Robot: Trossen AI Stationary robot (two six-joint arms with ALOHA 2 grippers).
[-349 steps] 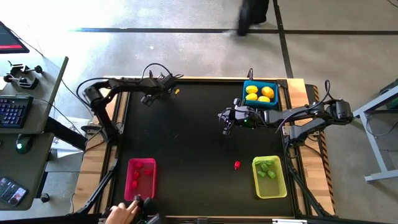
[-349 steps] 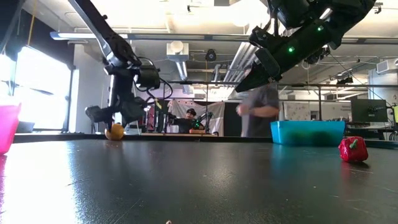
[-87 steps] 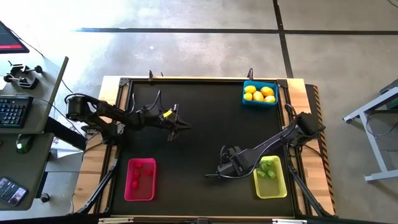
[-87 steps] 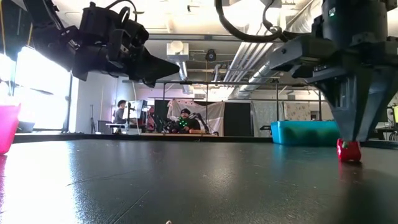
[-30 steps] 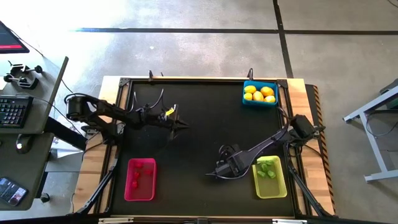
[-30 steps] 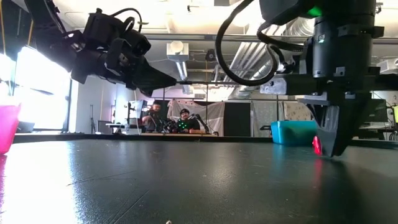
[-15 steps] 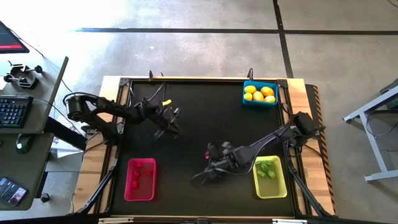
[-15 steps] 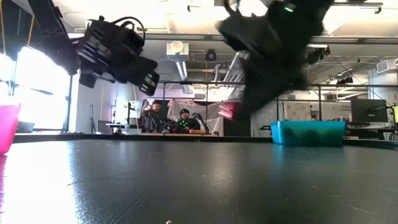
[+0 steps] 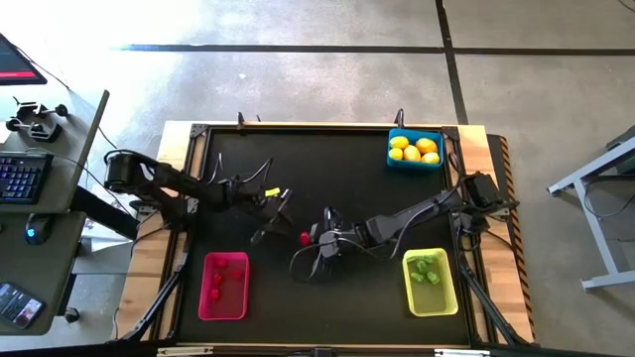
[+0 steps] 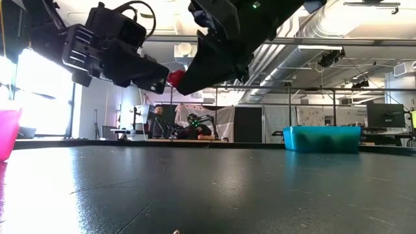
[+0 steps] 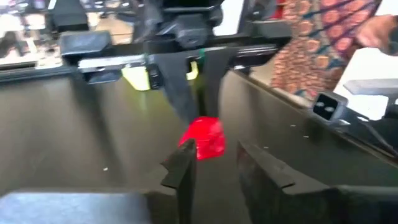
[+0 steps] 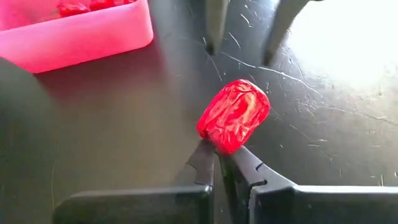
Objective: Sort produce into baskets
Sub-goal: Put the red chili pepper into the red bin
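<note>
Two end effectors meet mid-desk, raised off it: the right end effector (image 9: 309,239) is clamped on a red bell pepper (image 12: 233,116), its long axis tilted, while the left end effector (image 11: 211,163), fingers apart, faces it just beside. Near them sits the pink basket (image 9: 224,286); the blue basket (image 9: 415,149) and yellow-green basket (image 9: 430,282) lie well apart. From above, the pepper is plainly visible.

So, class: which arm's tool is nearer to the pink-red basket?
Left. The left tool, fingers open, hangs over bare desk, up and to the right of the pink-red basket. The right tool, shut on a red piece, is farther out to that basket's right.
</note>
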